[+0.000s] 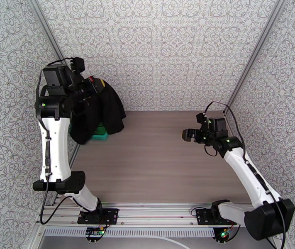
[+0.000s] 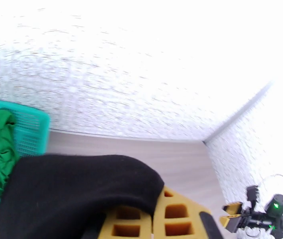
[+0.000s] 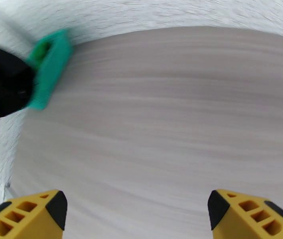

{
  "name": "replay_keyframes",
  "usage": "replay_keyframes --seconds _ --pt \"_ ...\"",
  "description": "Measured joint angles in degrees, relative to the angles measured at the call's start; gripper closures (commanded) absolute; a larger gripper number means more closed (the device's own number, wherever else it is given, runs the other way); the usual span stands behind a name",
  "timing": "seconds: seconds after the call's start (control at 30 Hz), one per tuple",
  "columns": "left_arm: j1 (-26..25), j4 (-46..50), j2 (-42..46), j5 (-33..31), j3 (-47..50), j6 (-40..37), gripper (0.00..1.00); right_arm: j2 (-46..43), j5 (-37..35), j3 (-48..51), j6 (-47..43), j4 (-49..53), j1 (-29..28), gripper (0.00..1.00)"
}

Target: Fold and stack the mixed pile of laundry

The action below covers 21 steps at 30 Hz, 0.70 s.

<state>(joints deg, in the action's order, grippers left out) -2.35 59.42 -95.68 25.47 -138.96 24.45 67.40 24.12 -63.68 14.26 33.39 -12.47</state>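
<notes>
Right claw [image 3: 137, 206] spread above wood-grain table [image 3: 161, 116], left claw [image 2: 154, 212] pinching black garment [image 2: 73, 192], patterned walls [image 1: 159, 50]

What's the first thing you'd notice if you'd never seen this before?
The big black garment dangling in the air from the left gripper, at the far left of the table. Below it sits a teal basket with a bright green T-shirt inside. The right gripper hangs open above the table.

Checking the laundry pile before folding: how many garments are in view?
2. The black garment hangs from the left gripper, raised by the basket; the green T-shirt lies inside that basket, far left. More may be hidden underneath.
</notes>
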Motion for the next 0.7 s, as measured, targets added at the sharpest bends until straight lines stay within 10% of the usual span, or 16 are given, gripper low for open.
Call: replay_keyframes --seconds 0.3,0.7 --pt "-11.0 2.6 1.2 -4.7 -0.1 2.1 1.00 -2.8 9.3 3.4 -5.8 -12.6 -21.4 0.01" --pt "-17.0 3.0 2.1 -7.8 -0.1 3.6 1.00 6.3 8.1 16.3 9.9 -45.1 -24.7 0.01"
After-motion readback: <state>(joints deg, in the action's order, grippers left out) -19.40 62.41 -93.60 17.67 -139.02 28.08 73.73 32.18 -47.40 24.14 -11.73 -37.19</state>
